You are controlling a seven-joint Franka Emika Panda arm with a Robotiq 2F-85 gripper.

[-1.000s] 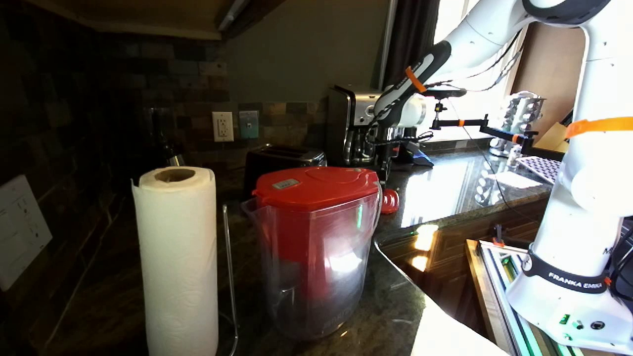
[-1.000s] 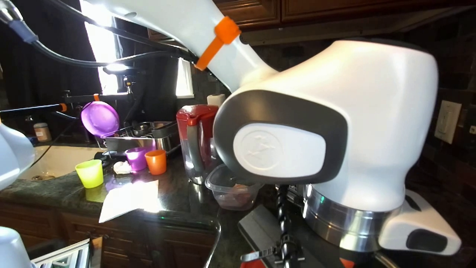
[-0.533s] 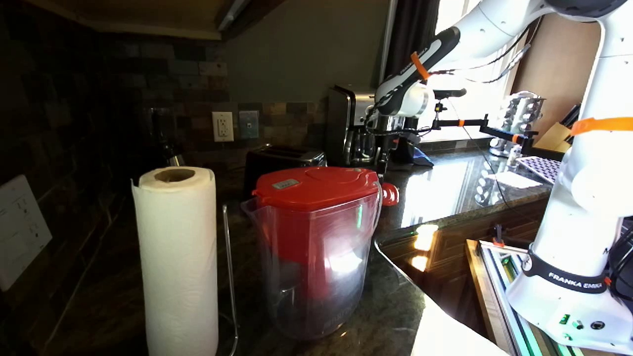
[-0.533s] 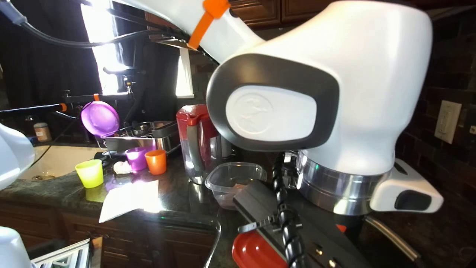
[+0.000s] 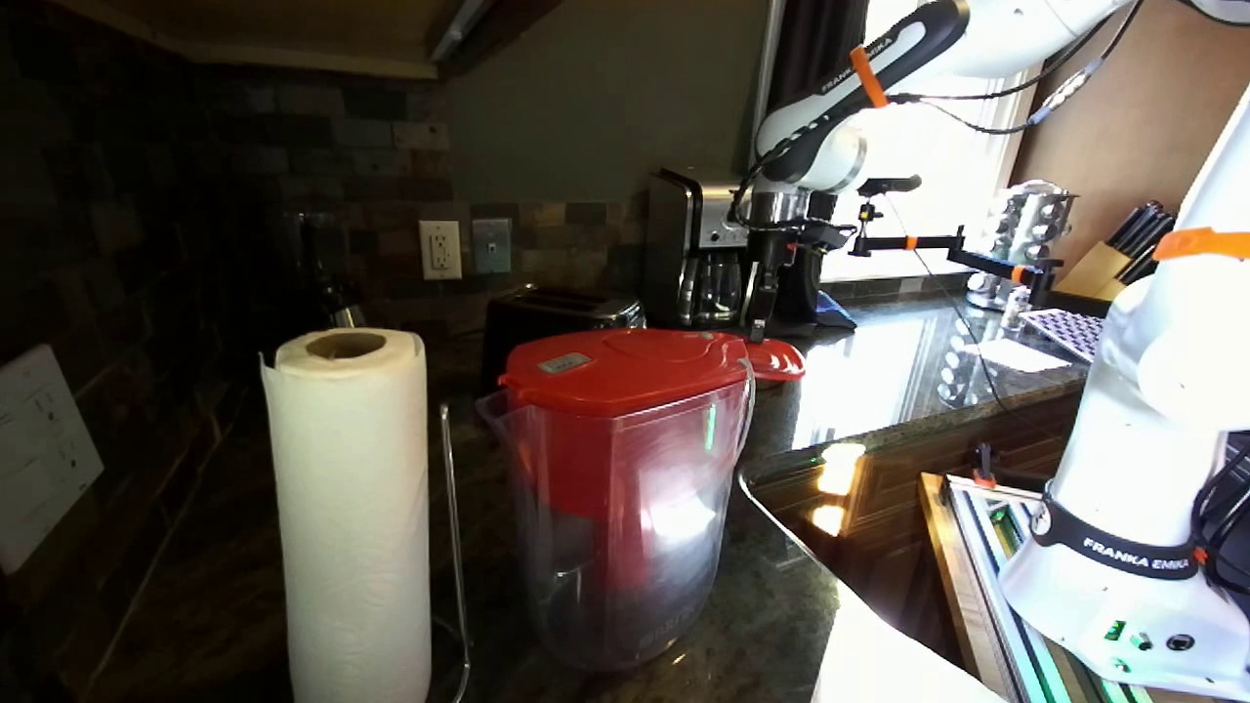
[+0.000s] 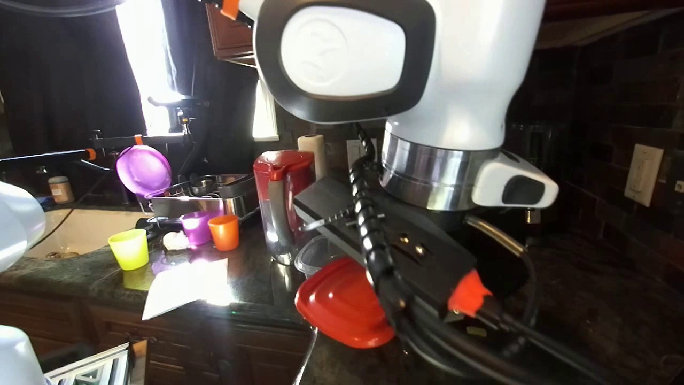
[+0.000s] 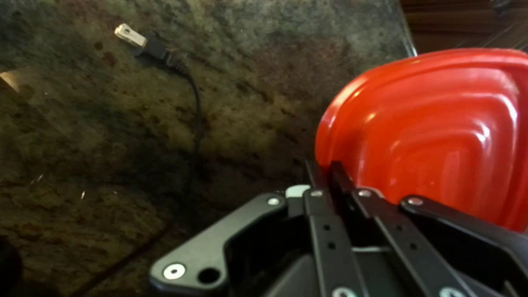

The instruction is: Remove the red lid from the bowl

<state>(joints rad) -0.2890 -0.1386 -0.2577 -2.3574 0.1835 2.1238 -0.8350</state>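
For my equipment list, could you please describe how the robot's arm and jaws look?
The arm is white and rounded, with dark joint trim, orange straps and a black band reading FRANKA EMIKA. Its wrist cable is black, spiral-wrapped. The jaws are dark, with silvery screws.

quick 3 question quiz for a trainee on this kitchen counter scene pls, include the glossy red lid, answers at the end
1. Multiple choice: where does the black two-finger gripper grip the glossy red plastic lid?
a) its centre
b) one edge
c) two opposite sides
2. True or false: the lid is off the clear plastic bowl.
3. Short answer: in an exterior view, which plastic cup appears nearest the clear red-topped plastic pitcher?

Key: 1 b; 2 true; 3 the orange tapered cup.
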